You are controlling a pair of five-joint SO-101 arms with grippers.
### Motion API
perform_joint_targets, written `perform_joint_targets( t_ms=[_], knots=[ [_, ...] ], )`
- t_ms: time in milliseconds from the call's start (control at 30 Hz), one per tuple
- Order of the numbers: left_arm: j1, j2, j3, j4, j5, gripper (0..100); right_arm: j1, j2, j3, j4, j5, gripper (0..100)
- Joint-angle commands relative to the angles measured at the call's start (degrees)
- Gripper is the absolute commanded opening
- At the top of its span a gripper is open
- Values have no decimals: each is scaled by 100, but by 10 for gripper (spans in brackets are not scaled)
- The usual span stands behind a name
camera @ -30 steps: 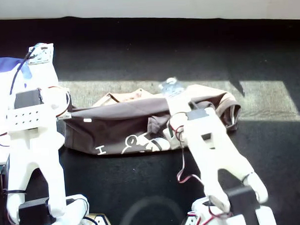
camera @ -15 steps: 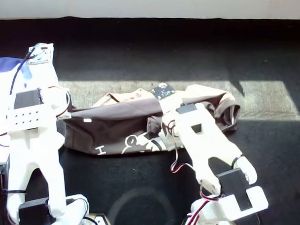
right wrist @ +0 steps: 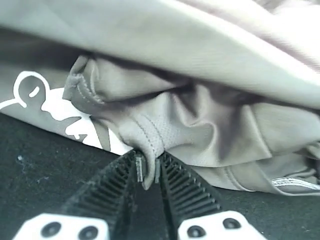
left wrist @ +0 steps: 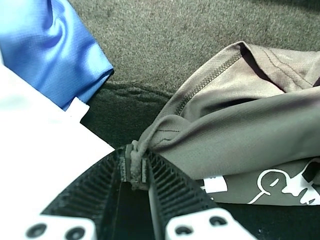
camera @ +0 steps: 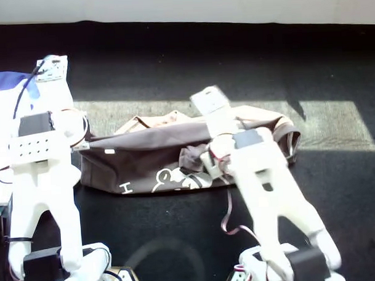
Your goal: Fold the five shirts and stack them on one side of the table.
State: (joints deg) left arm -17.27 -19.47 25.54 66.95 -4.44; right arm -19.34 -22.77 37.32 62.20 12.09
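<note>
- High view: a brown shirt (camera: 145,155) with a white print (camera: 167,180) lies crumpled in a long band across the middle of the dark table (camera: 172,55). Its far edge lies in a strip of sunlight (camera: 335,126), and its paler inside shows along that edge.
- High view: the left arm (camera: 44,176) stands at the shirt's left end. The right arm (camera: 266,181) stretches over the shirt's right half.
- Left wrist view: the left gripper (left wrist: 134,167) is clamped on a small pinch of the brown shirt's stitched hem. The cloth is bunched tight between the ribbed fingers (left wrist: 172,182), and from there the hem runs up and away over the table.
- Right wrist view: the right gripper (right wrist: 147,172) is closed on a fold of the same shirt, with a stitched seam running down into the jaws. The pinched fold hangs in loose wrinkles just beside the white print, and a smooth, paler layer of the shirt lies across above it.
- Left wrist view: a blue shirt (left wrist: 55,55) lies on the table near the brown one, with a bare stretch of dark table between them. A white cloth (left wrist: 35,135) lies against the blue shirt, close beside the left gripper.
- High view: the blue shirt and the white cloth sit at the table's left edge, beside the left arm.
</note>
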Motion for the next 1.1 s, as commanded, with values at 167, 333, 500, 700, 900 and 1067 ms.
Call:
perform_joint_targets(
  t_ms=[167,333,500,700,900,1067],
  knots=[
    [224,-31,-831,1037,9,8,1789,-1780,-910,22,862,5],
    [690,-13,-2791,2092,18,8,2308,-1666,-2404,48,967,5],
    [831,-13,-4040,2391,18,8,2563,-1068,-3873,171,967,5],
    [813,-66,-4813,2602,18,8,2580,-576,-5675,752,967,5],
    [725,-66,-5587,3182,141,8,2888,-523,-6941,901,976,5],
    [796,-4,-4409,3226,659,8,2949,-479,-6703,1270,976,5]
  ],
)
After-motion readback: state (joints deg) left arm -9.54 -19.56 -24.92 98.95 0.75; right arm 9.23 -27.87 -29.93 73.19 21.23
